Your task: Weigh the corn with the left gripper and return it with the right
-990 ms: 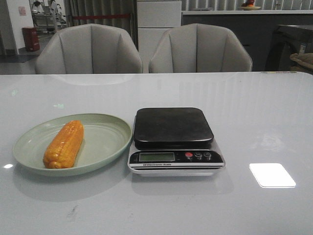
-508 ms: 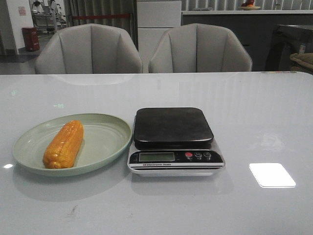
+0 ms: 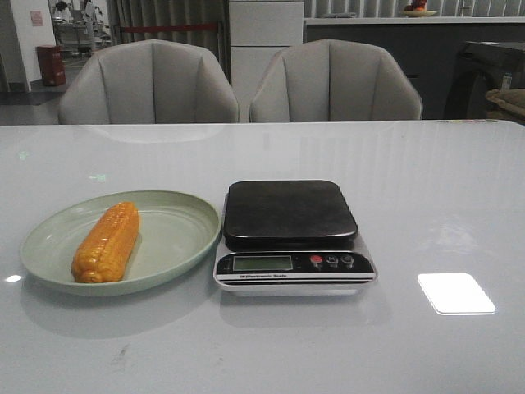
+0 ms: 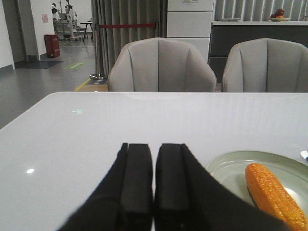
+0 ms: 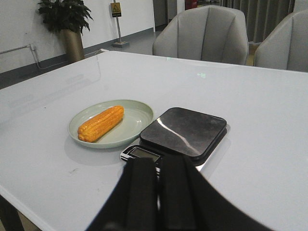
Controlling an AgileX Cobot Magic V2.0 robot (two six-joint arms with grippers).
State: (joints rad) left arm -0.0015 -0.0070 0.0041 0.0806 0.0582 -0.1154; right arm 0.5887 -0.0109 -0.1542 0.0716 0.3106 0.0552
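The orange-yellow corn (image 3: 107,241) lies in a pale green plate (image 3: 176,234) on the white table, left of the scale (image 3: 291,234) with its black platform. The corn also shows in the left wrist view (image 4: 275,195) and in the right wrist view (image 5: 101,123). My left gripper (image 4: 154,150) is shut and empty, above the table, apart from the plate (image 4: 231,168). My right gripper (image 5: 158,162) is shut and empty, on the near side of the scale (image 5: 185,131), high above the table. Neither gripper shows in the front view.
Two grey chairs (image 3: 152,82) (image 3: 335,80) stand behind the table's far edge. A bright light reflection (image 3: 456,293) lies on the table right of the scale. A potted plant (image 5: 67,24) stands on the floor beyond the table in the right wrist view.
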